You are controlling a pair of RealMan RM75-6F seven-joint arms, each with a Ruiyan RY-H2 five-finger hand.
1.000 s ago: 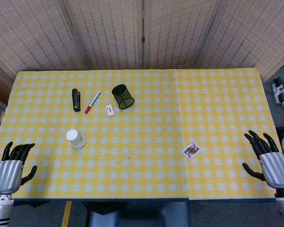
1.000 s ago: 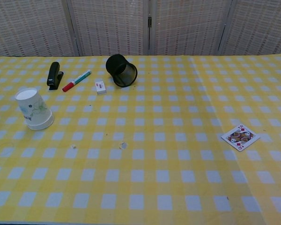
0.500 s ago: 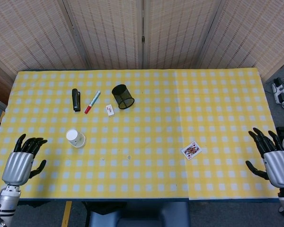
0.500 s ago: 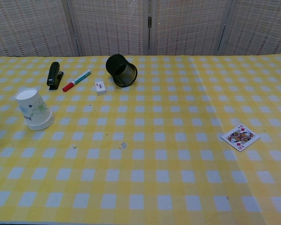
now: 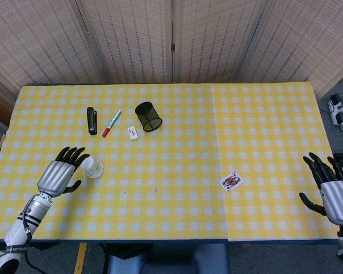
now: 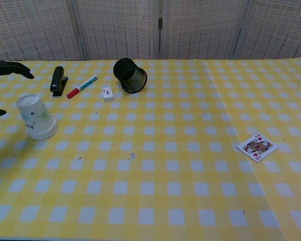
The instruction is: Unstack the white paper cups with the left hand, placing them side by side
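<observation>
The stack of white paper cups [image 5: 92, 166] [image 6: 36, 117] stands upside down on the yellow checked tablecloth, left of centre. My left hand [image 5: 62, 173] hovers just to its left with fingers spread, holding nothing; the fingertips [image 6: 12, 69] show at the left edge of the chest view, apart from the cup. My right hand [image 5: 332, 193] stays at the table's right edge, fingers spread and empty.
Behind the cups lie a black stapler [image 5: 91, 120], a red and green marker [image 5: 111, 123], a small white box [image 5: 132, 133] and a tipped black mesh pen holder [image 5: 148, 116]. A playing card [image 5: 231, 181] lies right of centre.
My left hand has moved from the table's front left corner toward the cups, ending right beside them. The right hand has drifted slightly back toward the edge.
</observation>
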